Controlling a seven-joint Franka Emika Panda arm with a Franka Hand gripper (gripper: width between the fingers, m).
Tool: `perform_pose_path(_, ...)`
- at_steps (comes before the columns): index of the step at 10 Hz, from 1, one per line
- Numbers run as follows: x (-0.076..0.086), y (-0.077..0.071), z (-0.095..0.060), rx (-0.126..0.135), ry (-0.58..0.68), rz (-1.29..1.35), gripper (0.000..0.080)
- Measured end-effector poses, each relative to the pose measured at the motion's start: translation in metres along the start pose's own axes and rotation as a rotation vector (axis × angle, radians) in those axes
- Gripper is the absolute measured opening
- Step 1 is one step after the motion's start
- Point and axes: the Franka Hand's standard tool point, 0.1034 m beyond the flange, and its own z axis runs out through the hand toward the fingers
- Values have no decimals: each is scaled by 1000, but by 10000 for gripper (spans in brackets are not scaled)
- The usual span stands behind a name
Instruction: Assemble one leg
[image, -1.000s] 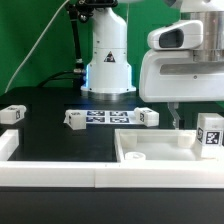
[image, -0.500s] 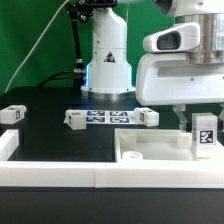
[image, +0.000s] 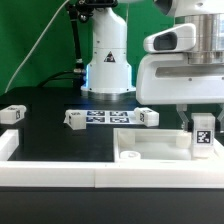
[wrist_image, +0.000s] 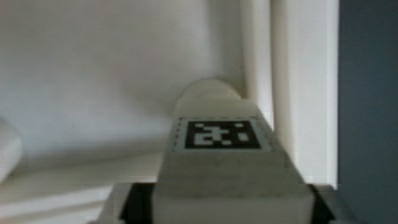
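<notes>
Exterior view: my pincer (image: 201, 122) holds the leg (image: 203, 137) upright at the exterior view's right, jaws closed against its two sides, with its black-and-white tag facing the camera. The leg's lower end hangs at the right end of the big white slab (image: 150, 148). I cannot tell from here whether it touches the slab. My bulky white wrist housing (image: 180, 75) covers the upper part of the fingers and the scene behind them.

Three more blocks of the same kind lie on the black table (image: 45, 135), well apart from the one I hold. The first block (image: 12, 114) is far out at the exterior view's left. The second block (image: 75, 118) and the third block (image: 147, 117) lie at either end of the marker board (image: 105, 117), which sits flat before my arm's white base (image: 108, 62). A white rail (image: 60, 176) runs along the table's front edge.

Wrist view: the leg (wrist_image: 222, 140) rises out between my dark fingertips (wrist_image: 135, 204) and fills the middle of the picture, tag up. The slab's (wrist_image: 89, 90) pale surface lies behind it, and the leg hides whatever is straight beneath.
</notes>
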Motion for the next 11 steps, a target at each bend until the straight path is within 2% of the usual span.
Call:
perform_pose_path(2,0,1,1,52,14,367,290)
perform_pose_path(3,-1,1,1,57,24,429,290)
perform_pose_path(5,-2,-1,3,82,27,728,291)
perform_pose_path(7,-4,-4,3,89,10,1002,292)
perform_pose_path(8,-5,-4,3,88,6,1086,292)
perform_pose_path(11,-5,-4,4,108,-24,1307,292)
